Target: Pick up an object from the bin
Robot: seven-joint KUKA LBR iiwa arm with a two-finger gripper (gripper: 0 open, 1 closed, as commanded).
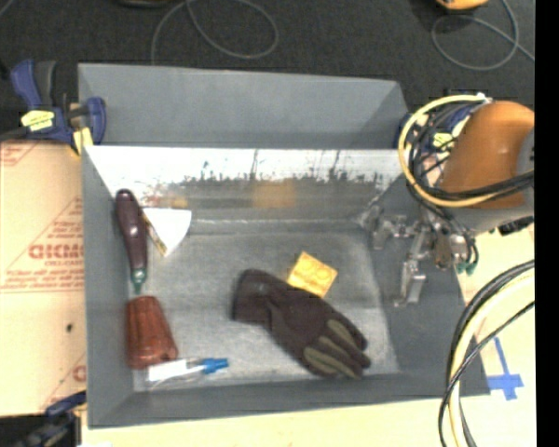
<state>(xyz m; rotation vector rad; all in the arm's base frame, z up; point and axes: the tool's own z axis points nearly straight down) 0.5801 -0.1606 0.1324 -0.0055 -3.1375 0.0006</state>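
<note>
- Hand (408, 266) hangs above the right wall of the grey metal bin (233, 101); spread or pressed together, I cannot tell.
- Nearest: small yellow square block (312, 274), mid-bin, touching a limp dark fabric glove (298, 322).
- Block looks light; pinch opposite edges.

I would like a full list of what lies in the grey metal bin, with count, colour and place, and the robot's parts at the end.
dark fabric glove: one, dark brown, floor centre.
yellow square textured piece: one, yellow, at the glove's upper edge.
maroon-handled tool: one, dark maroon, along the left wall.
white paper piece: one, white, beside the tool.
ribbed reddish-brown cup shape: one, lower left.
white tube with blue cap: one, front left.
gripper: one, grey metal, at the right wall.
orange wrist cover: one, upper right.
</note>
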